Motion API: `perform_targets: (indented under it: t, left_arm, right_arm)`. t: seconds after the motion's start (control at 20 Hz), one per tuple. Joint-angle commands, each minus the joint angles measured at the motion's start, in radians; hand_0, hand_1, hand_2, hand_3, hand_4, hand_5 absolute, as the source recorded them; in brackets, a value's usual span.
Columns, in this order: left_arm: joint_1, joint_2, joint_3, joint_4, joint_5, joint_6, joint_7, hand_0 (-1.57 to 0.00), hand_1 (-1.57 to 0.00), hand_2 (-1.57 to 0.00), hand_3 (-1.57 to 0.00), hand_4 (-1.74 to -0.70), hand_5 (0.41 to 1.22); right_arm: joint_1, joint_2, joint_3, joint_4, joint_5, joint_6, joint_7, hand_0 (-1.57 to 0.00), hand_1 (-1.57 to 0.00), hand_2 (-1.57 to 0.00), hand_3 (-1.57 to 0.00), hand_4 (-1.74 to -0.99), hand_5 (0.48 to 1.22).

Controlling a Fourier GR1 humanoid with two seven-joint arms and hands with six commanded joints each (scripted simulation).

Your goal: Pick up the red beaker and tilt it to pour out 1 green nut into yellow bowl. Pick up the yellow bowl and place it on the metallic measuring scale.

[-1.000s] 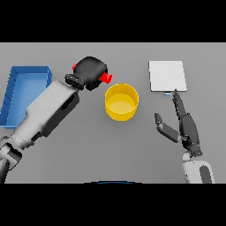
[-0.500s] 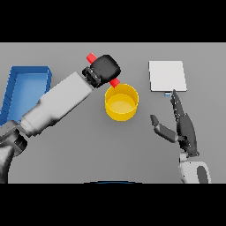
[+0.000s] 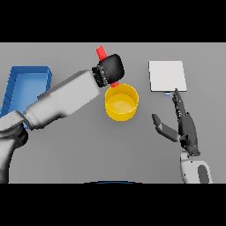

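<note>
The left hand (image 3: 111, 68) grips the red beaker (image 3: 101, 53), tilted, directly above the yellow bowl (image 3: 121, 103). The right hand (image 3: 184, 127), fingers straight, rests right of the bowl.

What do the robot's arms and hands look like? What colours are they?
Both arms are chunky tubes in white and grey. The left robot hand is dark, almost black, and rounded. The right robot hand is dark grey with long thin fingers and a thumb. No cables or markings show.

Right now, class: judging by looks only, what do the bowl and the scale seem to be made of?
Yellow bowl: probably plastic; an even, saturated colour with a matte finish and no glints. Measuring scale: a flat, pale grey square plate with a dull, uniform surface; it could be brushed metal, though the look leaves that open.
</note>
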Motion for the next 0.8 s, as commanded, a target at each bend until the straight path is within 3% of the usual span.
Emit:
perform_targets:
  t: [0.0, 0.4, 0.5, 0.6, 0.75]
  left_arm:
    - [-0.001, -0.001, -0.025, 0.011, -0.02, 0.009, 0.002, -1.57, -1.57, -1.57, -1.56, -1.74, 1.221]
    - [-0.1, -0.031, -0.159, 0.046, -0.117, 0.052, -0.035, -1.57, -1.57, -1.57, -1.57, -1.73, 1.221]
    - [-0.16, -0.02, -0.172, 0.022, -0.125, 0.038, -0.062, -1.57, -1.57, -1.57, -1.57, -1.73, 1.221]
    - [-0.259, -0.015, -0.178, 0.08, -0.137, 0.046, -0.101, -1.57, -1.57, -1.57, -1.57, -1.73, 1.221]
    - [-0.344, 0.029, -0.114, 0.146, -0.094, 0.068, -0.093, -1.57, -1.57, -1.57, -1.57, -1.72, 1.221]
  right_arm:
    - [-0.003, -0.004, -0.005, 0.005, -0.002, 0.0, 0.012, 0.0, 0.0, 0.0, 0.0, -1.13, 0.565]
    - [0.01, 0.006, 0.015, -0.023, 0.021, -0.011, 0.009, 0.0, 0.0, 0.0, 0.0, -1.128, 0.575]
    - [0.002, 0.005, 0.011, -0.026, 0.022, -0.015, 0.021, 0.0, 0.0, 0.0, 0.0, -1.138, 0.572]
    - [-0.004, 0.005, 0.005, -0.013, 0.013, -0.011, 0.03, 0.0, 0.0, 0.0, 0.0, -1.138, 0.565]
    - [-0.003, 0.003, 0.007, -0.006, 0.02, -0.013, 0.006, 0.0, 0.0, 0.0, 0.0, -1.13, 0.554]
